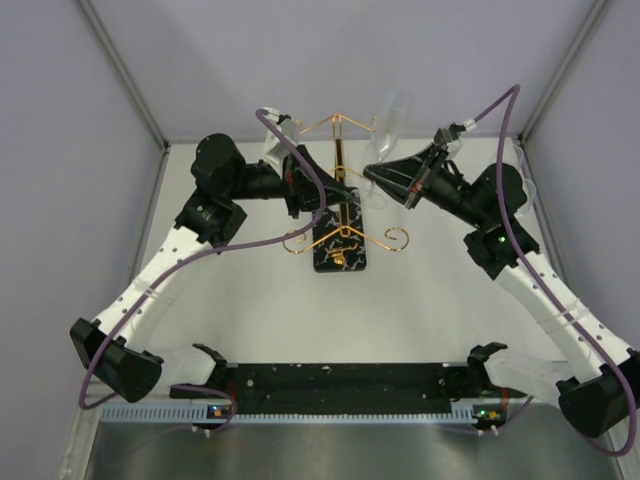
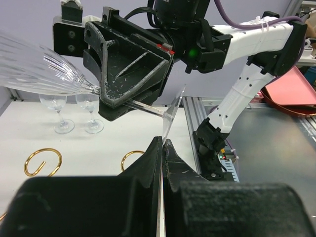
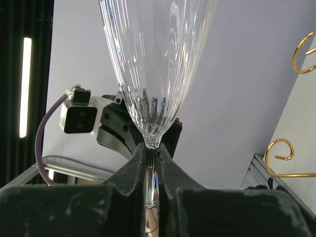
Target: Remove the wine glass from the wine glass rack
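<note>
Right pincer [image 3: 150, 163] is clamped on the stem of the wine glass [image 3: 158, 64], both fingers tight against it just under the ribbed bowl. From the left wrist camera the glass lies nearly on its side, bowl out toward 9 o'clock, and its flat foot shows edge-on as a thin slanted disc.

Now the left pincer [image 2: 163, 143]: fingers drawn all but together, only a sliver of light between them, and the lower rim of that foot sits right at their tips. Is it pinched there? Can't tell from here.

From above, the two pincers meet over the rack [image 1: 340, 250]. The left one is right on top of the central post, and the right one sits at about 2 o'clock from the black veined base. The bowl pokes out toward 1 o'clock, close to the gold top arm; touching or not, I cannot say.

Further out, two more glasses [image 2: 55, 111] stand upright side by side on the table [image 1: 250, 320], with gold scroll ends curling nearer the camera.
</note>
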Available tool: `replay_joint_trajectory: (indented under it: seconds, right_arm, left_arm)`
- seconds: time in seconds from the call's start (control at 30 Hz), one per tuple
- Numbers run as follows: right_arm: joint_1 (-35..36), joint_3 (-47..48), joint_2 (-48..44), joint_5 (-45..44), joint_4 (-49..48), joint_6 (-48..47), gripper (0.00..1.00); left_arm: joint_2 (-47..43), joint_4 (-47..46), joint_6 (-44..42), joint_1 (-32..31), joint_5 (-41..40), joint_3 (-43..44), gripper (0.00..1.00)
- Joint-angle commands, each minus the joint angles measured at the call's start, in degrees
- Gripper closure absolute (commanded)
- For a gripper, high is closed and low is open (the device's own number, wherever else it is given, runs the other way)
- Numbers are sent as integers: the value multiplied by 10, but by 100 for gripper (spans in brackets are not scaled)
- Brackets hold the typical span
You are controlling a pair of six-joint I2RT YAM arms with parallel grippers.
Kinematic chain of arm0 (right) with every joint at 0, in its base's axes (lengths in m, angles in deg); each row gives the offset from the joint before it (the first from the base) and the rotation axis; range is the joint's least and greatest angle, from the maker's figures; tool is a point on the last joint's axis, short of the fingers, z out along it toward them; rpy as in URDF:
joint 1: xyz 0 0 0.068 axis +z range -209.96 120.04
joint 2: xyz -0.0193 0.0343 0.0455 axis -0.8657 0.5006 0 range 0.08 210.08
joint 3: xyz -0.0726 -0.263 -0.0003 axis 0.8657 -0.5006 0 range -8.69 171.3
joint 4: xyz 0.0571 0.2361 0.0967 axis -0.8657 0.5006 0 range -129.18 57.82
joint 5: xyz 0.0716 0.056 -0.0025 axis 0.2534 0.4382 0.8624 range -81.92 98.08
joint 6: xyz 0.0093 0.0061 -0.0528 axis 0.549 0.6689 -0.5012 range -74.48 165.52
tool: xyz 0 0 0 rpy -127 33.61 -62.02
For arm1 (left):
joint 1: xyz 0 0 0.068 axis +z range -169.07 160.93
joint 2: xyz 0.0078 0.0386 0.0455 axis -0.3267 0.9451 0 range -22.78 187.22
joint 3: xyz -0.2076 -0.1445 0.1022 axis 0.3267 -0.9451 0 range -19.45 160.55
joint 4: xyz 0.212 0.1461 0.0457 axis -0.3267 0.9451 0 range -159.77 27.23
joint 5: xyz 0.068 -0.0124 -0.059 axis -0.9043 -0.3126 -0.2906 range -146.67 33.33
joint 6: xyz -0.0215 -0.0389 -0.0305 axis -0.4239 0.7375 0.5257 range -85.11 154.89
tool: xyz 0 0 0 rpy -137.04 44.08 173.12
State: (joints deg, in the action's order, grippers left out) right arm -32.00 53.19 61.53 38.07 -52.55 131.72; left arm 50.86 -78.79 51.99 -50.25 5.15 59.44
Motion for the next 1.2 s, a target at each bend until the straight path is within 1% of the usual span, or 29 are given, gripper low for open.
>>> replay_joint_trajectory:
  seconds: [0.0, 0.03, 0.07, 0.1, 0.2, 0.27, 0.33, 0.37, 0.43, 0.5, 0.57, 0.7, 0.83, 0.93, 1.0, 1.07, 1.17]
  right_arm:
    - [7, 3, -8, -3, -18, -13, 100]
    - [7, 6, -8, -3, -17, -17, 100]
    - [7, 8, -8, -3, -12, -23, 100]
    - [7, 11, -8, -1, -8, -30, 100]
    - [2, 33, -6, 13, 27, -75, 100]
    - [-8, 47, -3, 37, 47, -107, 100]
    - [-19, 63, -3, 58, 83, -149, 100]
    - [-25, 69, -5, 66, 101, -176, 100]
    - [-33, 89, -5, 92, 154, -236, 100]
    - [-33, 115, -5, 111, 210, -315, 100]
    - [-33, 137, -7, 131, 262, -374, 100]
    - [-17, 169, -23, 126, 372, -506, 100]
    - [1, 178, -56, 114, 461, -616, 100]
    - [27, 170, -83, 85, 513, -682, 100]
    - [37, 159, -101, 73, 535, -716, 100]
    - [45, 141, -123, 55, 547, -745, 100]
    - [59, 112, -164, 45, 555, -787, 100]
  left_arm:
    - [-10, 1, -15, -5, -12, 5, 100]
    - [-12, 8, -15, -5, -16, 2, 98]
    - [-16, 16, -15, -6, -21, -1, 88]
    - [-20, 26, -13, -6, -24, -8, 73]
    - [-58, 44, -8, -6, -41, -58, 46]
    - [-91, 30, 17, -6, -50, -101, 41]
    - [-131, -21, 72, -6, -50, -151, 37]
    - [-147, -41, 97, -6, -51, -165, 33]
    - [-174, -34, 125, -6, -71, -173, 28]
    - [-188, -25, 160, -5, -85, -163, 26]
    - [-187, -16, 199, -6, -97, -145, 26]
    - [-168, -43, 304, -5, -117, -116, 28]
    - [-134, -5, 368, -5, -149, -64, 30]
    - [-106, 35, 406, -4, -159, -21, 30]
    - [-93, 37, 437, -2, -159, -7, 30]
    - [-86, 39, 460, 1, -163, 1, 30]
    - [-86, 49, 472, 4, -167, -1, 30]
